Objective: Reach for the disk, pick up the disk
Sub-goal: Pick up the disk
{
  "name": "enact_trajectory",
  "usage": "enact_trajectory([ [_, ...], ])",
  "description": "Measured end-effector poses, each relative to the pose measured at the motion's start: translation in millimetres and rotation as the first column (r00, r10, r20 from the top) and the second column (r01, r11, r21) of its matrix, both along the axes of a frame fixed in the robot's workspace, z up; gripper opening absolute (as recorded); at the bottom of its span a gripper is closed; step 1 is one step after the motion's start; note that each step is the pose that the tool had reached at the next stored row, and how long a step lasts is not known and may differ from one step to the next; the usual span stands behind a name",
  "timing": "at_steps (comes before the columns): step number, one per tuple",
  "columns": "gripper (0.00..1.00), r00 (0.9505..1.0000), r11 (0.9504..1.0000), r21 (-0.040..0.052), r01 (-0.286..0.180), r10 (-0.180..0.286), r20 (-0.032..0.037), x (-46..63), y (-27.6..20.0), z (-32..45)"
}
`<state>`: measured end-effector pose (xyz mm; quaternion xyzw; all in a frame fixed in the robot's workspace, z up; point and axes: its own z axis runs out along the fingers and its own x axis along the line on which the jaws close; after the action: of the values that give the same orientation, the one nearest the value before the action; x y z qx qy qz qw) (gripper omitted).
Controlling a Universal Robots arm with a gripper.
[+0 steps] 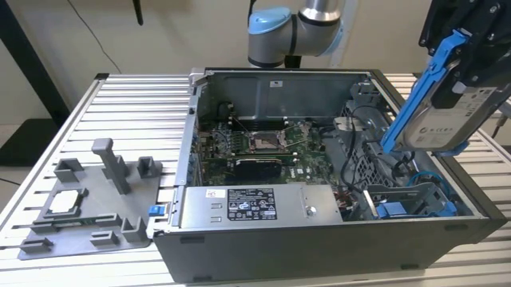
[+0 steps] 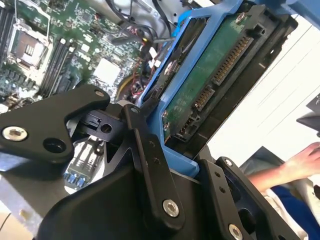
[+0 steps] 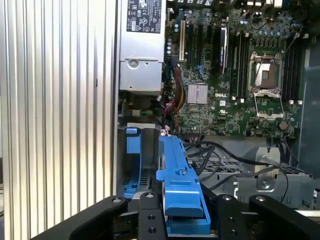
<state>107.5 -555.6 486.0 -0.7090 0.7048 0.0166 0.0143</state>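
Gripped tight, the disk [image 1: 447, 101] hangs tilted in the hand [image 1: 471, 54] at two o'clock above the open computer case [image 1: 319, 239]; any slip could drop it onto the drive bays.

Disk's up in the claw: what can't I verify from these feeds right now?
- Claw's upper part: exterior view, top frame edge cuts it off.
- Disk's label: both wrist views, faces away; blue bracket covers it.
- Emptied drive bay: exterior view, case wall hides its floor.

Materials — disk and surroundings
Disk [image 1: 447, 113]: silver metal, paper label, glossy blue plastic bracket; gripper [image 3: 185, 212] matt black; table [image 1: 136, 101] — ribbed bare metal.
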Motion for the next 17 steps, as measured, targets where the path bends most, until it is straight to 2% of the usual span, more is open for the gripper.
enact_trajectory([
  [12,0.0,0.9992,0.9992,0.0001,0.04,-0.04,0.0001,0.0,-12.4,-11.0],
  [17,0.0,0.9987,0.9987,0.0001,0.051,-0.051,0.0009,0.0,-16.8,-17.9],
])
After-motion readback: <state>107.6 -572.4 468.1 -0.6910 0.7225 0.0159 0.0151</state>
